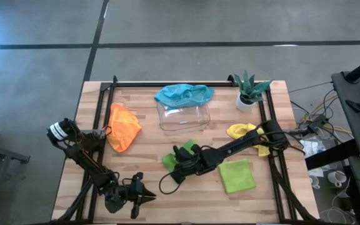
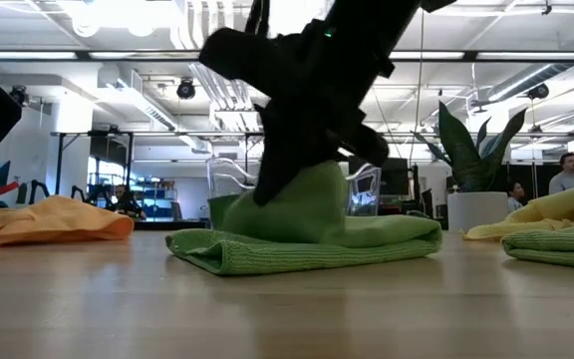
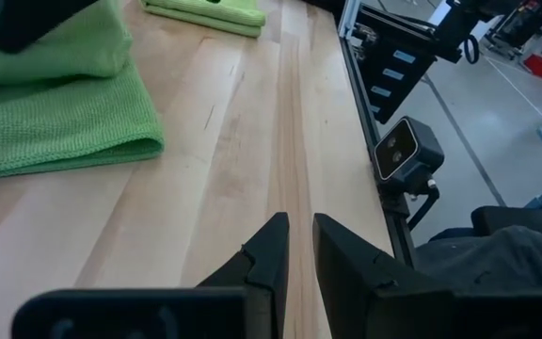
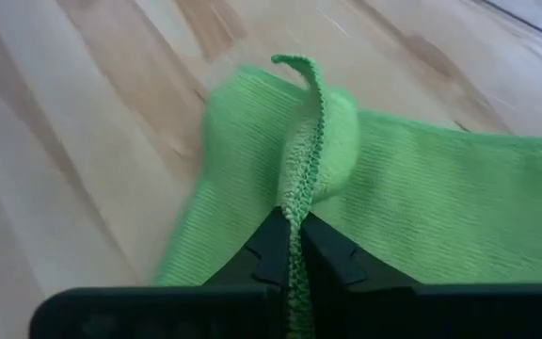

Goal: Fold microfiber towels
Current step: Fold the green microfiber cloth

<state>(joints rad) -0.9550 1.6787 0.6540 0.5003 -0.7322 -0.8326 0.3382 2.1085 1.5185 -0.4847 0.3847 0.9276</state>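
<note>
A lime green towel [image 1: 169, 160] lies near the table's middle front; it also shows in the low view [image 2: 307, 247]. My right gripper [image 1: 181, 157] reaches in from the table's right and is shut on it. A second lime green towel [image 1: 237, 175] lies folded flat to its right. An orange towel [image 1: 124, 127] lies crumpled at the left, and a yellow one [image 1: 241, 130] at the right under my right arm. A teal towel [image 1: 184, 94] lies draped over the clear tray's far rim. My left gripper [image 3: 299, 247] hovers near the front edge, its fingers a narrow gap apart, holding nothing. My right gripper pinches the lime towel's stitched edge [image 4: 301, 174] between its two fingers; the edge stands up in a narrow ridge between them. The fingers come from above, slanting in from the table's right. The pinched part is raised [image 2: 312, 199], while the rest lies in folded layers on the table.
A clear plastic tray [image 1: 186, 119] stands at the far middle, and a small potted plant [image 1: 250, 92] at the far right. Black rails [image 1: 99, 119] run along the table's left and right sides. Bare wood lies along the front between the arms.
</note>
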